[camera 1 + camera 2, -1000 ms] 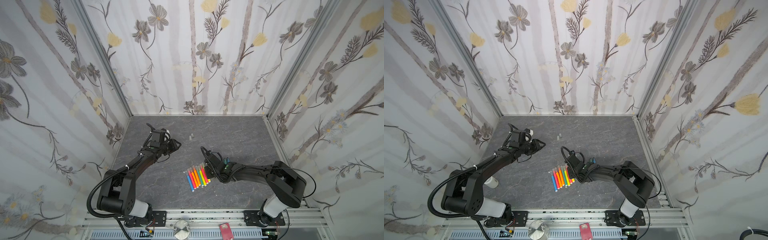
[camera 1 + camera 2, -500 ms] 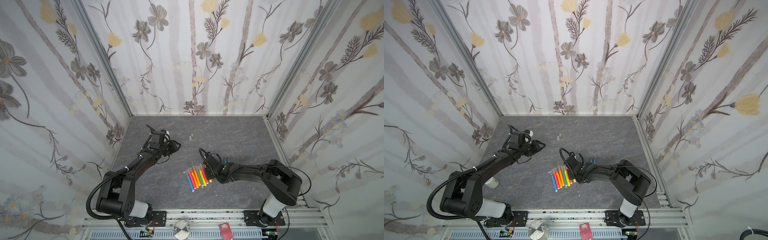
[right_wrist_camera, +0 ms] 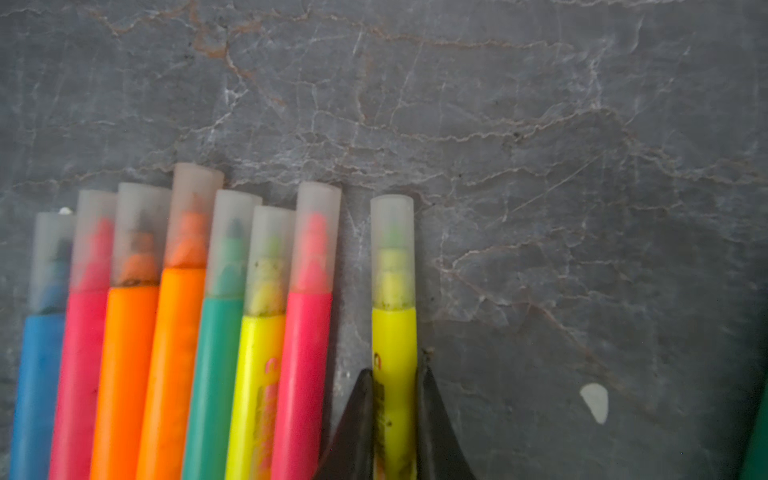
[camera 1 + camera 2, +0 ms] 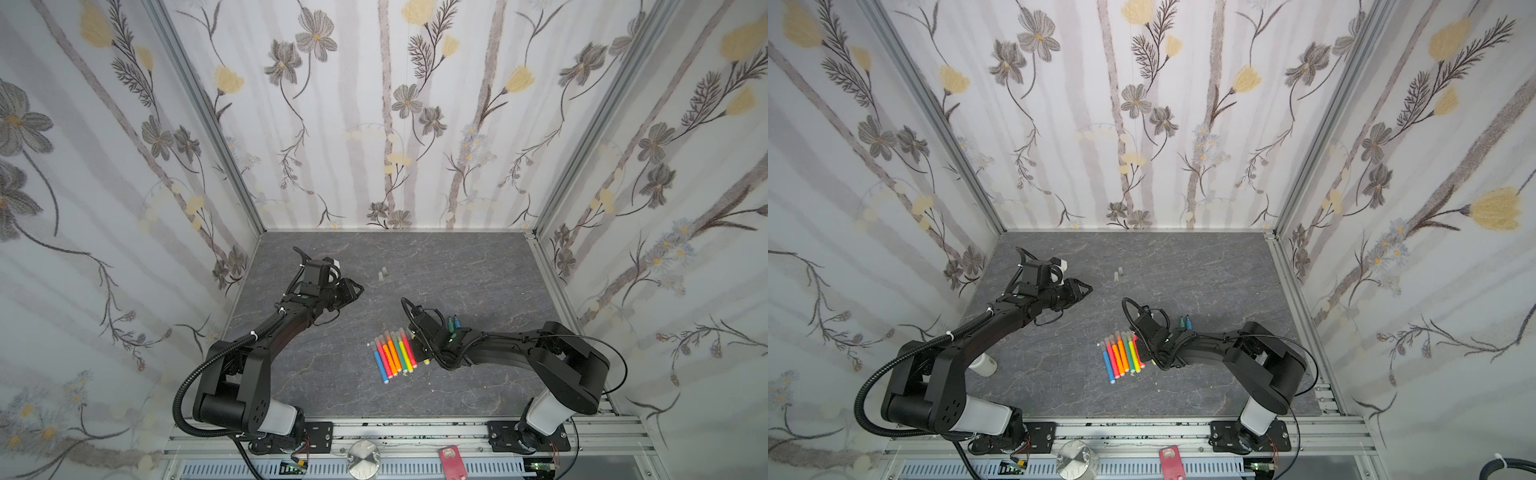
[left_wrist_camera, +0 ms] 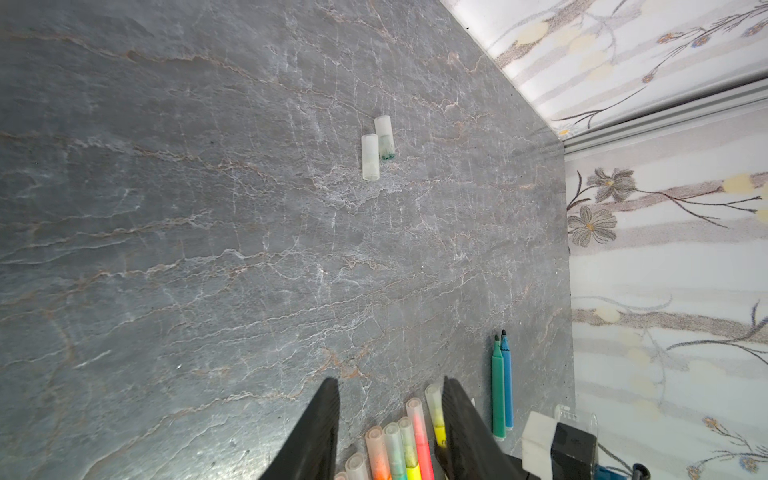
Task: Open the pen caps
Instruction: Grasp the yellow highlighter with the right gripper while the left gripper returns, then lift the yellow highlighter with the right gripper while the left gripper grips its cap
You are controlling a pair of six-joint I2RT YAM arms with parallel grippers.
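Pen caps (image 3: 392,249): one on the yellow pen (image 3: 394,332), seven on the row of pens (image 3: 174,332); two loose caps (image 5: 376,149) lie well beyond the row.
Yellow pen: just beside the row, parallel to it, not touching.
Right gripper (image 3: 395,370): clamped on the yellow barrel, cap end pointing straight ahead of the jaws.
Left gripper (image 5: 389,380): half open, empty, beyond the row's cap ends; likely the arm to pull the cap.
Uncapped pens (image 5: 500,386): green and blue, past the yellow pen from the row.
Container: possibly a white cup (image 4: 982,365), well apart from the row; contents hidden.
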